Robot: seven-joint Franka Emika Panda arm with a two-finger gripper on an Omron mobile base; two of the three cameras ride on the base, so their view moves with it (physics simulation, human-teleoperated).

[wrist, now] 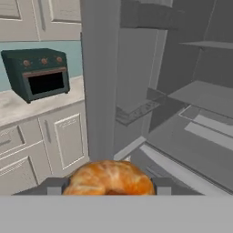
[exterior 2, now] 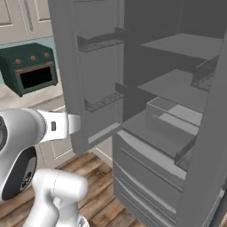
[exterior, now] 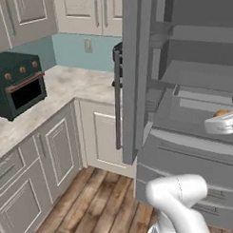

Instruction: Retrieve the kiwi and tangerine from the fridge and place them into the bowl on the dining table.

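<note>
The tangerine (wrist: 109, 175), round and orange, sits between my gripper's (wrist: 109, 185) two dark fingertips (wrist: 54, 185), which are shut on it. In the left base view the tangerine (exterior: 221, 113) shows as an orange bit above my white hand at the right edge, in front of the fridge's (exterior: 183, 78) lower shelf. The grey fridge (exterior 2: 168, 88) stands open, its left door (exterior 2: 84, 75) swung out and its visible shelves bare. The kiwi, the bowl and the dining table are out of view.
A dark green toaster oven (exterior: 17, 84) stands on the marble counter (exterior: 74, 86) to the left, above cream cabinets (exterior: 57, 149). The open fridge door (exterior: 136, 75) with its bar handle (exterior: 118, 99) juts toward me. Grey freezer drawers (exterior: 187, 168) sit below, over a wood floor (exterior: 102, 204).
</note>
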